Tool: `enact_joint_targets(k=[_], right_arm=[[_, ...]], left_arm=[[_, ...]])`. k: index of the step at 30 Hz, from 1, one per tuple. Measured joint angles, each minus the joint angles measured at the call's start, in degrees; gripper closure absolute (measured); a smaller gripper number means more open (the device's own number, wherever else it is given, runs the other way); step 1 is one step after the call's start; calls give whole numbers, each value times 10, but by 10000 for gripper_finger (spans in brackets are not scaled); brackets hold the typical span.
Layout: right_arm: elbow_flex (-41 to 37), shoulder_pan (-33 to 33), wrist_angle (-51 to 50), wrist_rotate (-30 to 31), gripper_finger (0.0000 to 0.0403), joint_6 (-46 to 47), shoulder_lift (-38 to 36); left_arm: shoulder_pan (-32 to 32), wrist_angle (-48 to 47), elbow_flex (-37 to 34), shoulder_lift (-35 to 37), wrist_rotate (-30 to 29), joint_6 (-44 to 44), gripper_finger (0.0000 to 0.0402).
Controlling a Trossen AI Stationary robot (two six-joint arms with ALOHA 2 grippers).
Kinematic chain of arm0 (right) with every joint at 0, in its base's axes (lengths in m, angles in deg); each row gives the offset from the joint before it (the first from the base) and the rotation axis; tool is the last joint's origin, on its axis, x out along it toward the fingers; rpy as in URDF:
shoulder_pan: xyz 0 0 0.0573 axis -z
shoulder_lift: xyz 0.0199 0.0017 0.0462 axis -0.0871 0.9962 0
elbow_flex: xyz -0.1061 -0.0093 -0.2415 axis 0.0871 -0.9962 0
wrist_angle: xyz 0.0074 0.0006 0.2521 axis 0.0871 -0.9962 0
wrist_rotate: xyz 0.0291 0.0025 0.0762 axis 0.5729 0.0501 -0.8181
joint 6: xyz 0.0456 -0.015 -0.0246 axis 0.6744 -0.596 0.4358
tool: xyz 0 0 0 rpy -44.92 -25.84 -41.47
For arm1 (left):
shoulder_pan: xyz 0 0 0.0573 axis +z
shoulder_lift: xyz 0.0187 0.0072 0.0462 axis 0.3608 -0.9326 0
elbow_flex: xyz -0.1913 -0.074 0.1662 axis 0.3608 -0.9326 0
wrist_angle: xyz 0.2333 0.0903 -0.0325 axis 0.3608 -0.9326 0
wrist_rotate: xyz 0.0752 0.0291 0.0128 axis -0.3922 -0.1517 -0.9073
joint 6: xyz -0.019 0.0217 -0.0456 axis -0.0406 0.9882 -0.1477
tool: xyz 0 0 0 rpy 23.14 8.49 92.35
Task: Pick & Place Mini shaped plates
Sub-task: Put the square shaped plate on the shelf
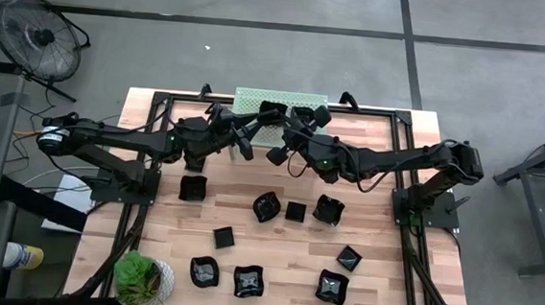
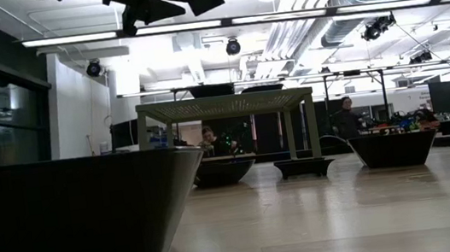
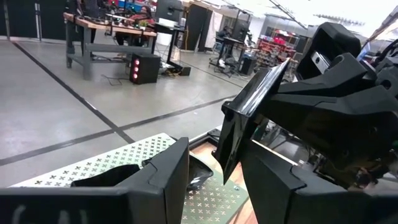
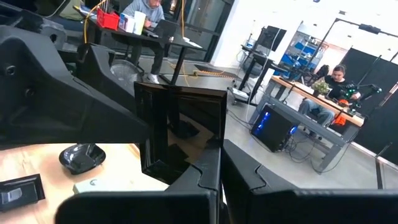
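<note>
Right gripper: you have its fingers pressed together on a square black plate, which stands on edge between them, its glossy face toward the wrist camera. In your high view this gripper hangs above the far middle of the table, just in front of the pale green shelf.

Left gripper: you see its fingers spread partway with nothing between them. The gap faces the held plate, close to it but not touching as far as you can tell. In the high view it sits just beside the right gripper.

Held plate from the left wrist: tilted, thin edge toward you, clamped in the other arm's dark fingers.

Shelf: perforated and pale green, at the table's far edge; black plates rest on top of it, and two show on it in the left wrist view.

Other plates: scattered over the wooden table, well apart from both grippers. A row lies mid-table, among them a square one and a wavy one; more lie along the near edge.

Low view: a plate's dark wall fills the near left; both arms are only dark shapes at the top.

Potted plant: near left corner of the table.
</note>
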Motion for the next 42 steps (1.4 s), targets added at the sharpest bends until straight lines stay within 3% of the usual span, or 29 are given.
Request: enact_joint_targets(k=[14, 29, 42], right_arm=[[0, 1, 2, -4, 403, 2, 5], [0, 4, 2, -1, 403, -4, 4], [0, 4, 1, -8, 403, -5, 4]], left_arm=[[0, 0, 0, 0, 1, -11, 263], [0, -2, 0, 0, 6, -11, 392], [0, -1, 0, 0, 19, -14, 400]])
